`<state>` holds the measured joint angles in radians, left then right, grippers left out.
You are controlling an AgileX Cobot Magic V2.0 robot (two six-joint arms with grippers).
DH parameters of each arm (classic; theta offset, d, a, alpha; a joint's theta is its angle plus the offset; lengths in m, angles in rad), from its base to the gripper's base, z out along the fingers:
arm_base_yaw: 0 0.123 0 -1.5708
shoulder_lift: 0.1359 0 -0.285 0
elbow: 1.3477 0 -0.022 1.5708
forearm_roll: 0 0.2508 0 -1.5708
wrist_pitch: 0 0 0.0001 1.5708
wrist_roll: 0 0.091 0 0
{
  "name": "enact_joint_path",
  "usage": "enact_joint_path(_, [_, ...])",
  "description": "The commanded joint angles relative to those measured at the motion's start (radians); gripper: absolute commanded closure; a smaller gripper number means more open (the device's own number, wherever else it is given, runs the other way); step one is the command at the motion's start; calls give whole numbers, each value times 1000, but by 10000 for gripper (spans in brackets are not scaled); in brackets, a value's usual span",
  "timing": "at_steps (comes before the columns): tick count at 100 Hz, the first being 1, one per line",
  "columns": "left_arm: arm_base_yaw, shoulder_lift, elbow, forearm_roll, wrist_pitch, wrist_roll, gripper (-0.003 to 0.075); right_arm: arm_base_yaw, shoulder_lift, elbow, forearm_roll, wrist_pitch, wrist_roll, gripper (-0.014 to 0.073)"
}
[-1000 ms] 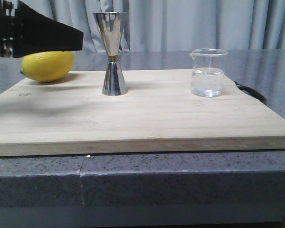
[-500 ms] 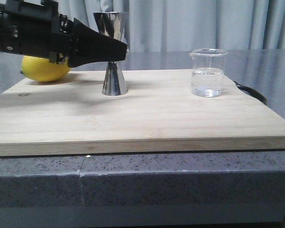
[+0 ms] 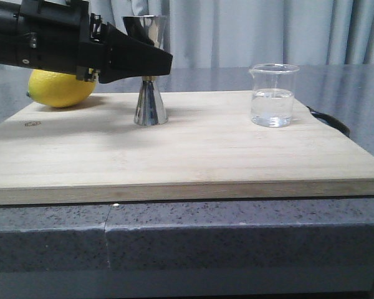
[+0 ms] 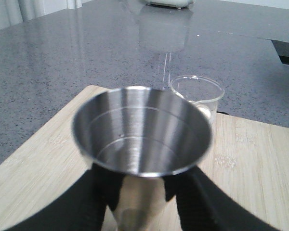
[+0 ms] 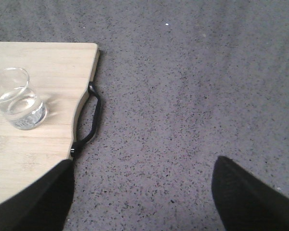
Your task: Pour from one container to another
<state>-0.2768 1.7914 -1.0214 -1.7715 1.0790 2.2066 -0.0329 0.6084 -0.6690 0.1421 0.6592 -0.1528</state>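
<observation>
The steel jigger stands upright on the wooden board, left of centre, its open top cup empty. My left gripper reaches in from the left at the height of its waist. Both black fingers are closing on the cone's sides just under the cup, but the left gripper is not yet shut on the jigger. The glass beaker, about half full of clear liquid, stands alone on the board's right part. My right gripper hangs open over bare counter, to the right of the board, and is out of the front view.
A yellow lemon lies at the board's far left, behind my left arm. The board has a black handle on its right edge. Speckled grey counter surrounds the board, with a curtain behind.
My left arm swept in from the left and came round the jigger, its fingertips now past the waist. Jigger, beaker and lemon have not moved.
</observation>
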Motion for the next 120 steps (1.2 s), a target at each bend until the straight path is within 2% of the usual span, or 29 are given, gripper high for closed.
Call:
enact_joint_path(1, [-8, -36, -30, -93, 81, -6, 482, -3, 12, -36, 6, -72, -8, 60])
enact_joint_path(22, [-8, -36, -32, -93, 178, -6, 514, -3, 12, -36, 6, -88, -8, 60])
enact_joint_path(34, [-8, -38, -40, -93, 178, -8, 514, -3, 12, -36, 10, -107, -8, 60])
enact_joint_path(47, [-8, -38, -54, -93, 178, -43, 514, -3, 12, -36, 73, -127, -17, 60])
enact_joint_path(72, [-8, -38, -95, -93, 178, -113, 514, -3, 48, -38, 225, -186, -165, 60])
enact_joint_path(93, [-8, -38, -95, -93, 176, -113, 514, 29, 137, -56, 476, -186, -435, 60])
enact_joint_path(120, [-8, -38, -95, -93, 166, -113, 514, 183, 315, -152, 491, -174, -473, 60])
